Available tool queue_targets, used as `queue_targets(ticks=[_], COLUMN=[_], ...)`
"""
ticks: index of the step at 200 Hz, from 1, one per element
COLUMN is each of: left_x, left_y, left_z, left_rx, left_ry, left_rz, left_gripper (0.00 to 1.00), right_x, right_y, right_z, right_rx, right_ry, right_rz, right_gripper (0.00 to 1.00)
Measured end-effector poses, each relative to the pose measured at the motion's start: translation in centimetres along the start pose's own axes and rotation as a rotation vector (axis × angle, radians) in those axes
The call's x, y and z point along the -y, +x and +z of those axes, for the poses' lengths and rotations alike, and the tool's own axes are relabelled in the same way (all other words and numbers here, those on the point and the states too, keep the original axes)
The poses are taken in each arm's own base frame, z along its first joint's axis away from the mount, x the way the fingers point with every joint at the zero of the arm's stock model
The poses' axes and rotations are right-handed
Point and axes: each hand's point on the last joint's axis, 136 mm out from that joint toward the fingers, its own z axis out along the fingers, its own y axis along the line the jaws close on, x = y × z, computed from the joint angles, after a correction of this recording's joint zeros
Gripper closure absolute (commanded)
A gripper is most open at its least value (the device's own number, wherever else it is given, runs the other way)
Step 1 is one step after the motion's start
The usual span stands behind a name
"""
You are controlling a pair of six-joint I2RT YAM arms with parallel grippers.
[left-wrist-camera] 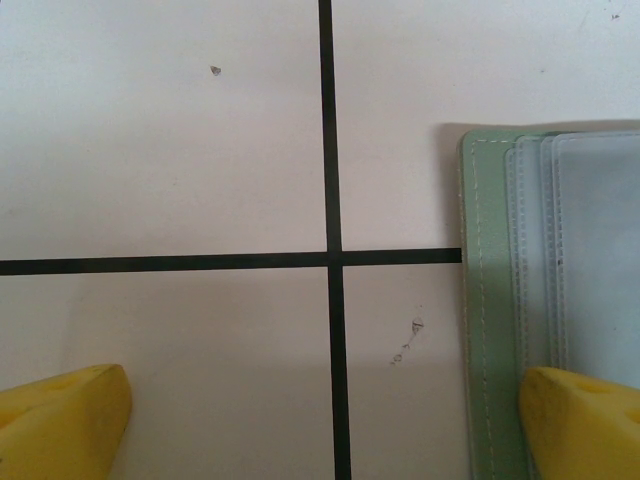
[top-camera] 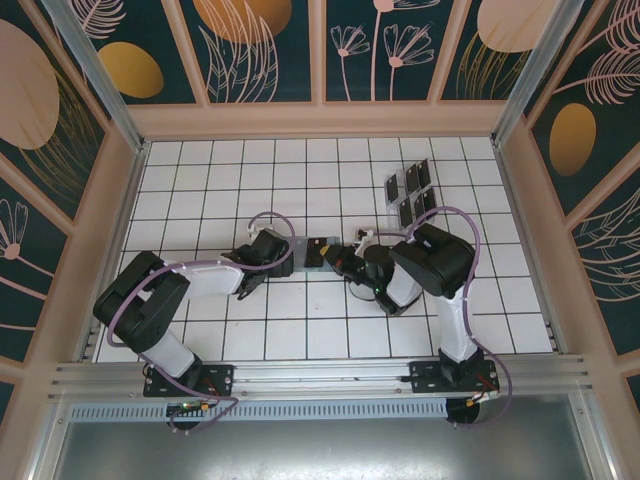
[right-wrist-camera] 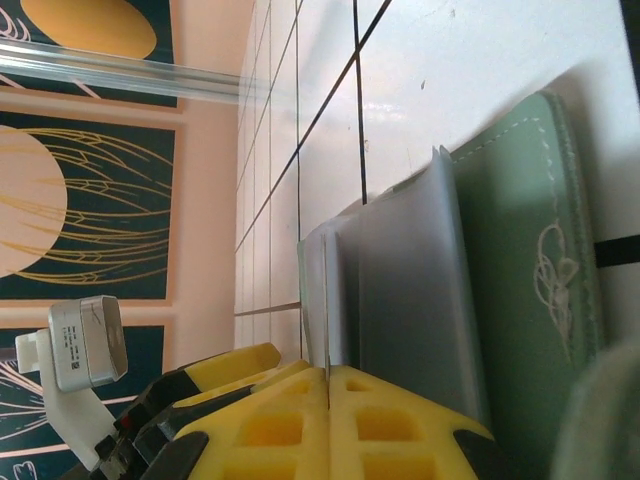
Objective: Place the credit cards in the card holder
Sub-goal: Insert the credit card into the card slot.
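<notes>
Right gripper (right-wrist-camera: 328, 400) pinches tight on a credit card over the open card holder (right-wrist-camera: 515, 250), left gripper (left-wrist-camera: 325, 420) gapes wide astride its edge, and the other credit cards (top-camera: 408, 210) sit well apart from it.

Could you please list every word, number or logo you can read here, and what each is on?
None can be read.
The card holder bears only an embossed line ornament, no letters.
The credit cards in the top view are too small to show any print.
</notes>
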Motion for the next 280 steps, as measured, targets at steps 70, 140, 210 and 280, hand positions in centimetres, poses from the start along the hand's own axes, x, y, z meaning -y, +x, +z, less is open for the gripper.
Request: queue_targets(ticks=[70,140,210,280], left_x=[0.0,0.0,0.0,0.0], left_y=[0.0,0.0,0.0,0.0], left_z=[0.0,0.0,0.0,0.0], left_rx=[0.0,0.0,0.0,0.002], left_ry=[0.0,0.0,0.0,0.001], left_rz=[0.0,0.0,0.0,-0.001], left_gripper=[0.02,0.02,0.01,0.02], right_x=[0.2,0.3,0.3,0.0], right_y=[0.0,0.0,0.1,0.6], right_z=[0.0,0.0,0.3,1.3], right_rx=[0.003,0.003,-0.008,-0.056], right_ry=[0.005,0.011,0.013,0.0], right_rz=[0.045,0.055,0.078,0.083], right_gripper=[1.0,1.0,1.0,1.0])
